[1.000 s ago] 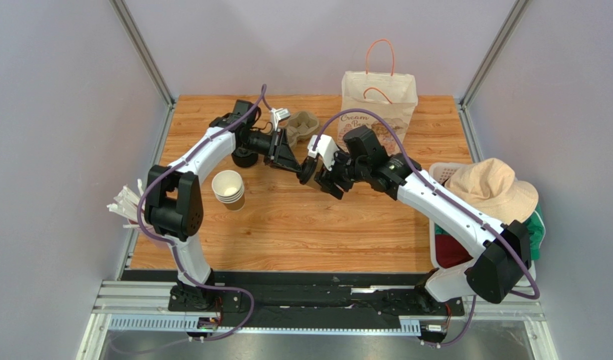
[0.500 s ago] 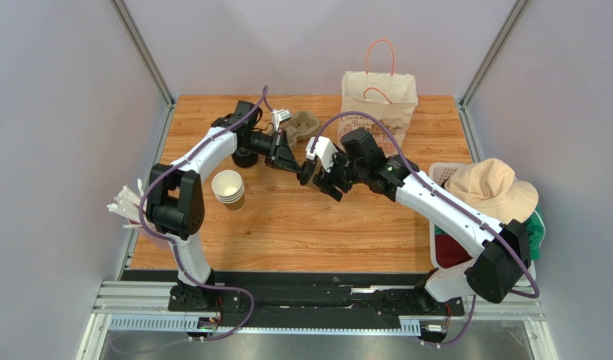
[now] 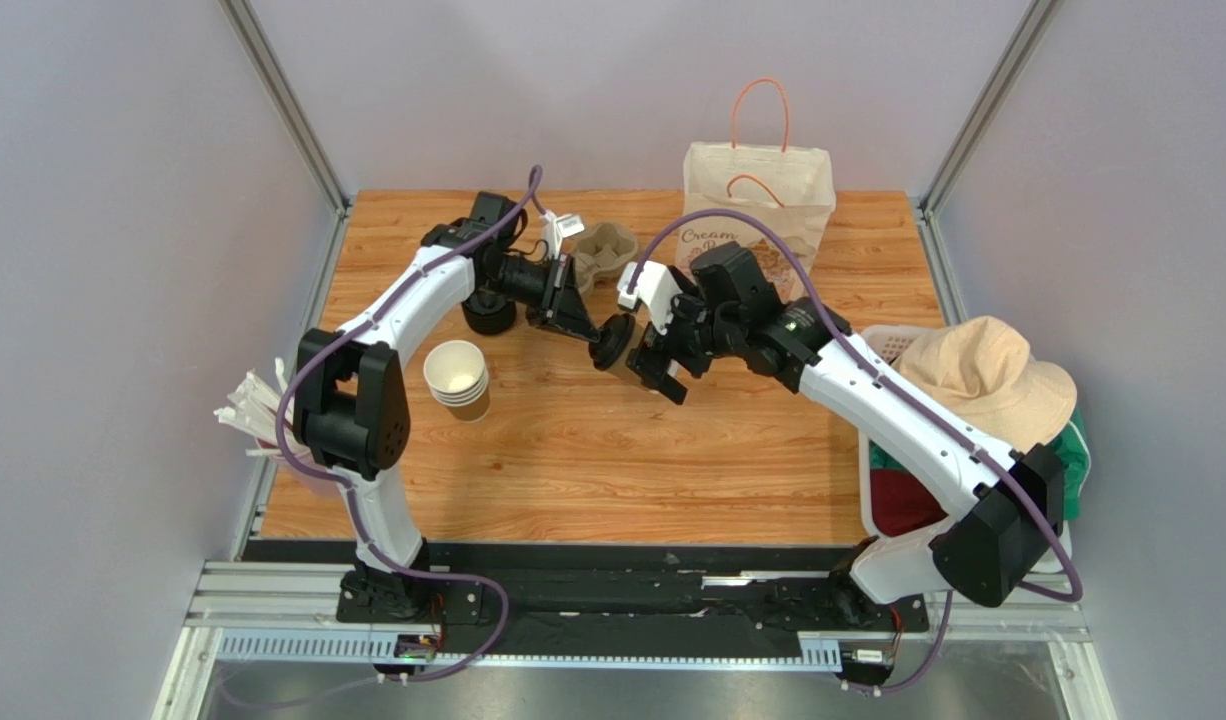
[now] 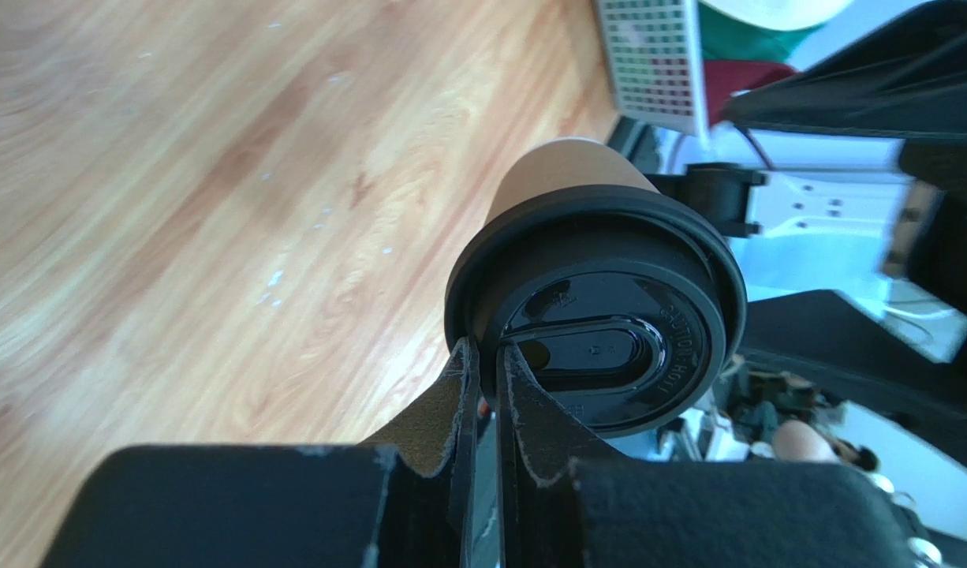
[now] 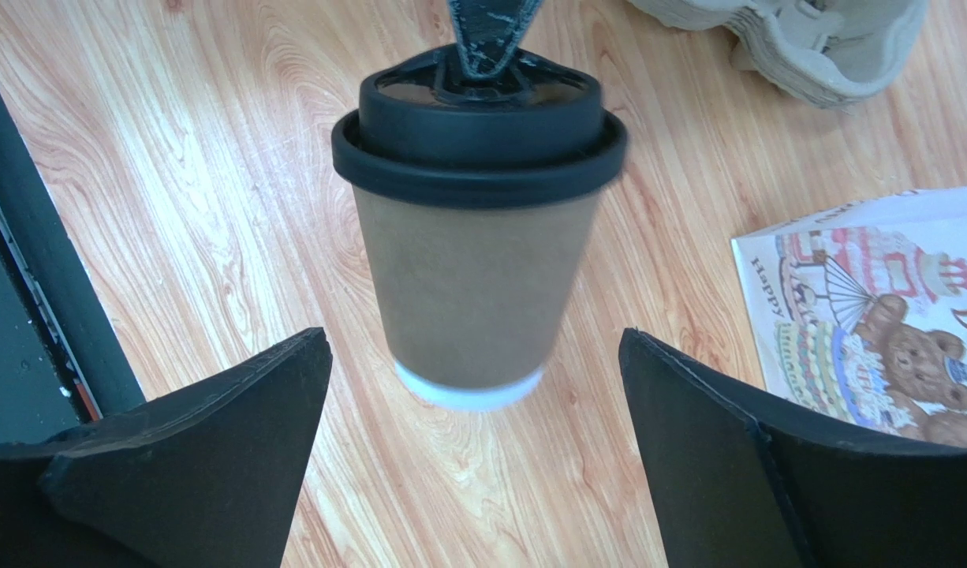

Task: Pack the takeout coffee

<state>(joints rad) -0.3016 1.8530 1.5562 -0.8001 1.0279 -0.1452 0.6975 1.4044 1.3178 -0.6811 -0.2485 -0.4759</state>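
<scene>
The takeout coffee [image 5: 476, 272] is a kraft-brown cup with a black sip lid [image 4: 595, 310], held in the air above the table's middle [image 3: 616, 342]. My left gripper [image 4: 485, 361] is shut on the lid's rim, one finger inside the rim and one outside. Its finger [image 5: 486, 30] shows above the lid in the right wrist view. My right gripper [image 5: 473, 349] is open wide, and the cup's base lies between its fingers without touching either. In the top view the left gripper [image 3: 586, 321] and the right gripper [image 3: 652, 357] face each other across the cup.
A printed paper bag [image 3: 757, 195] with orange handles stands at the back. A pulp cup carrier [image 3: 604, 245] lies behind the left gripper. A stack of lidless cups [image 3: 457, 375] and a stack of black lids [image 3: 489, 315] sit left. A basket [image 3: 882, 348] holding a hat is at right.
The right gripper has shifted slightly toward the back and opened wider around the cup. The left gripper still holds the cup by its lid in nearly the same place.
</scene>
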